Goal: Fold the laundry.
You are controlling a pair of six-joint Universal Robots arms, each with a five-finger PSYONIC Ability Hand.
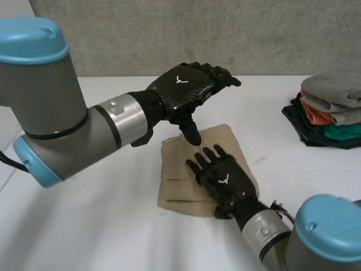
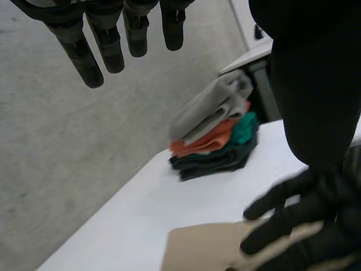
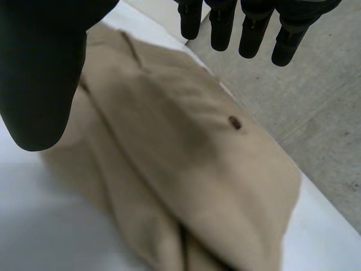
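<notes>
Tan garment [image 1: 180, 183] lay folded into a rough rectangle on the white counter [image 1: 96, 226], near the middle, between the two arms. Layered folds showed along its near-left side. A small dark button [image 3: 234, 122] sat on the top layer.

Right hand [image 1: 225, 180] hovered palm down just above the right half of the garment. Its fingers [image 3: 254, 31] were straight and spread, pointing toward the far edge and pinching nothing.

Left hand [image 1: 183, 87] hung above the garment's far edge, back of the hand up. Its fingers [image 2: 84, 56] were straight, held close side by side, reaching out over bare counter and holding nothing. Its thumb [image 1: 190, 131] pointed down at the far edge, just ahead of the right hand's fingertips. Could not tell whether the thumb touched the cloth.

A stack of folded clothes [image 1: 330, 110] sat at the counter's far right, well apart from the garment. It was grey on top, then orange, then teal, with dark cloth at the bottom.
</notes>
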